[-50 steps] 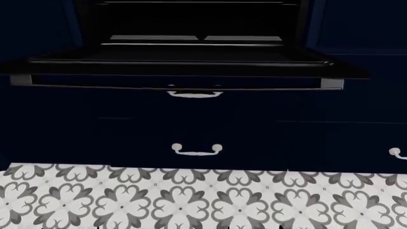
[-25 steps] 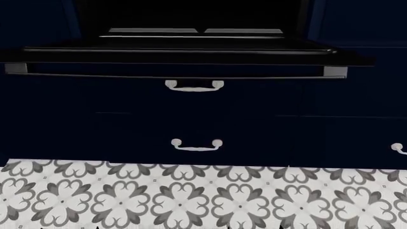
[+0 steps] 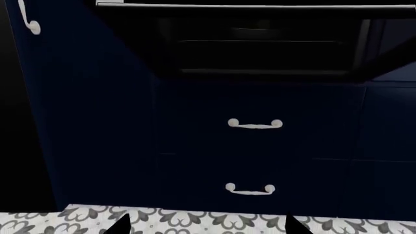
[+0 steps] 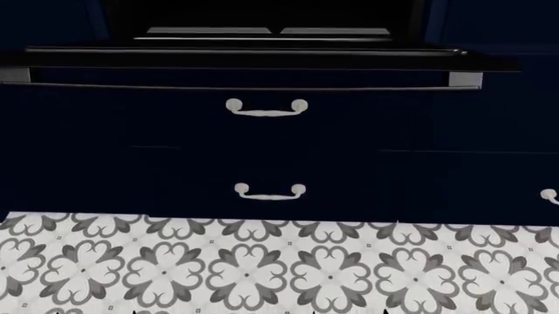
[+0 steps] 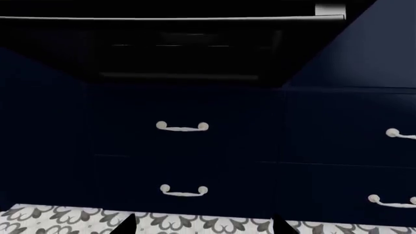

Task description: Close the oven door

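Note:
The oven door (image 4: pixel 253 59) hangs open and lies flat, so the head view shows it edge-on as a glossy black slab. Its long thin bar handle (image 4: pixel 245 86) runs along the front between grey end brackets (image 4: pixel 465 80). The left wrist view looks up at the door's underside (image 3: pixel 260 44), with the bar (image 3: pixel 254 6) above it. The right wrist view shows the bar (image 5: pixel 169 18) and one bracket (image 5: pixel 328 9). My left gripper (image 3: pixel 208 226) and right gripper (image 5: pixel 204 226) are both open, low over the floor, well below the door and holding nothing.
Navy drawer fronts with small white curved handles (image 4: pixel 266 108) (image 4: pixel 269 191) sit under the door. More navy cabinets stand at the right (image 5: pixel 390 132) and left (image 3: pixel 29 22). Patterned grey-and-white floor tiles (image 4: pixel 262 268) lie in front.
In the head view the oven door and drawers have slid upward and the door looks thinner, more edge-on. More floor shows at the bottom. The door itself stays open.

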{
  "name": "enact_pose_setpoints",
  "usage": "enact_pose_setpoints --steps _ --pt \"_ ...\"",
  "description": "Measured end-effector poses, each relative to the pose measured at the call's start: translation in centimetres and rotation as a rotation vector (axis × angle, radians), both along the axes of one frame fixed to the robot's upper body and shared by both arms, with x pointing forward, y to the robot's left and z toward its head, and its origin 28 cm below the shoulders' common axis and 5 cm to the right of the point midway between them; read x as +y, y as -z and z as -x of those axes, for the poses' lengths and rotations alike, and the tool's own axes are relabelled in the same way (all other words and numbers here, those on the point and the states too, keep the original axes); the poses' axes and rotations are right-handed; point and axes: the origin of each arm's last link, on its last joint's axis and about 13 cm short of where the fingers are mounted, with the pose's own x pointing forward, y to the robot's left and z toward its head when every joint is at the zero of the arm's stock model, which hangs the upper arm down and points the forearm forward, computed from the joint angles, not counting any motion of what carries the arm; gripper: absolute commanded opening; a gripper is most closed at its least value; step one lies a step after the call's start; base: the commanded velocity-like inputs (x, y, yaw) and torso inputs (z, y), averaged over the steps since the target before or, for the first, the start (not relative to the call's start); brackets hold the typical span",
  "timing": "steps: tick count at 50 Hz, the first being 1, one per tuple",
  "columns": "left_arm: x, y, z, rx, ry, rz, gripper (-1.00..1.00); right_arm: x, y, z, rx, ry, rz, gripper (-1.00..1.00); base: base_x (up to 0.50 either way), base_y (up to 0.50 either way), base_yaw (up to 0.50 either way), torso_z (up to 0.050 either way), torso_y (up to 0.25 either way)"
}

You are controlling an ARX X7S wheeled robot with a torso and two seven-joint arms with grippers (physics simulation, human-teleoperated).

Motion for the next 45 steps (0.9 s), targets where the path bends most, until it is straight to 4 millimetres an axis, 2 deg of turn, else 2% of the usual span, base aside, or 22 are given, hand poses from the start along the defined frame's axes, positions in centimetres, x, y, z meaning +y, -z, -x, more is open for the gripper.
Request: enact_pose_setpoints --steps 39,45 --pt "0.01 -0.25 -0.01 0.001 0.000 0.000 1.00 -0.02 0.03 -0.05 0.004 0.001 0.000 1.00 0.00 0.00 0.00 -0.038 0.000" --pt "-0.01 -0.12 -0.10 0.019 0.006 0.002 1.00 -0.01 0.05 -0.11 0.015 -0.002 0.001 1.00 0.00 0.00 0.00 -0.004 0.000"
